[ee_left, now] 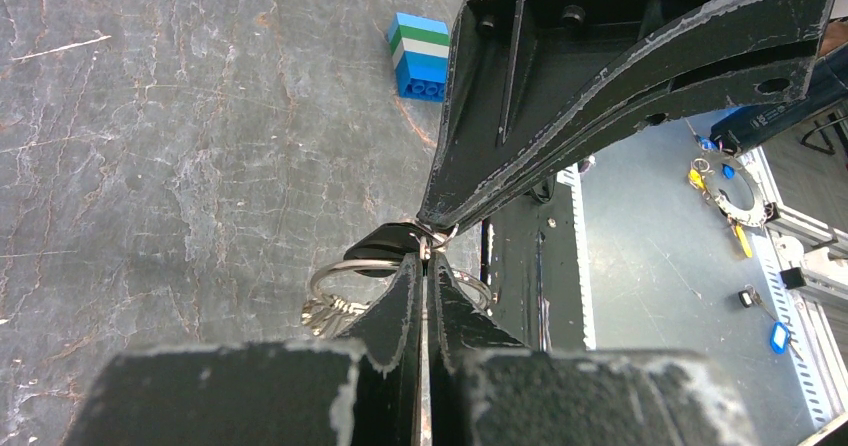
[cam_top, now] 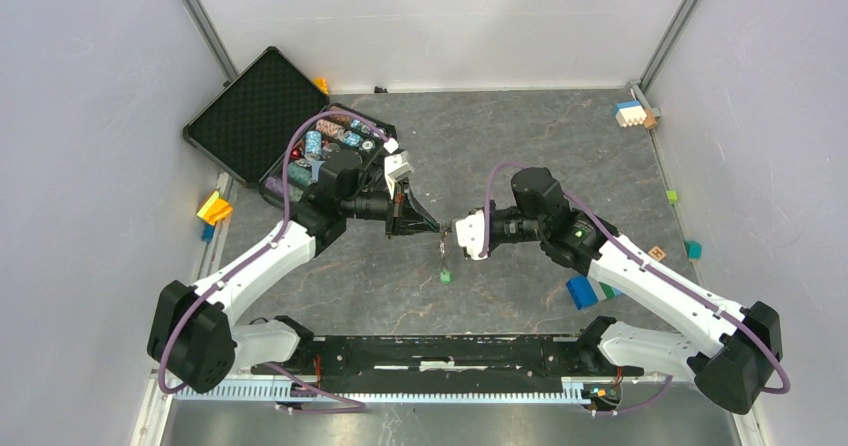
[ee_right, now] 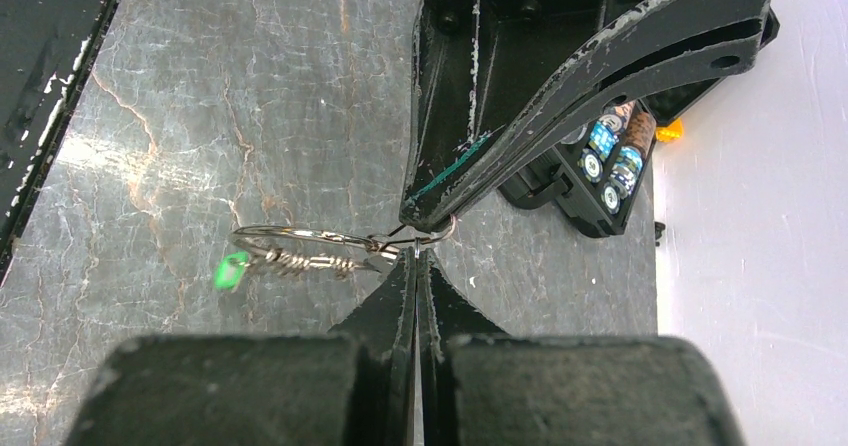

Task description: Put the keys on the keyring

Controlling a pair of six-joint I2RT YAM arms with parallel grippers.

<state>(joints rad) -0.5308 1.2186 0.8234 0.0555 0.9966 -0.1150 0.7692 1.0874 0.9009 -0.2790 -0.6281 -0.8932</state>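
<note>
You've got the left gripper (cam_top: 432, 228) and right gripper (cam_top: 452, 234) nose to nose at table centre, both pinched fully shut. The left has the keyring (ee_right: 310, 248) by its wire, likely to steady the loop for threading. The black key (ee_left: 385, 245) sits right at the right's tip, but I can't tell whether that tip grips key or wire. The green key (cam_top: 445, 276) shows at six o'clock of the pinch; hanging or lying, I can't tell.

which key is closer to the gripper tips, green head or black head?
The black-headed key: its head sits against the keyring right at the left gripper's shut tips. The green-headed key is out past the ring's far side.
</note>
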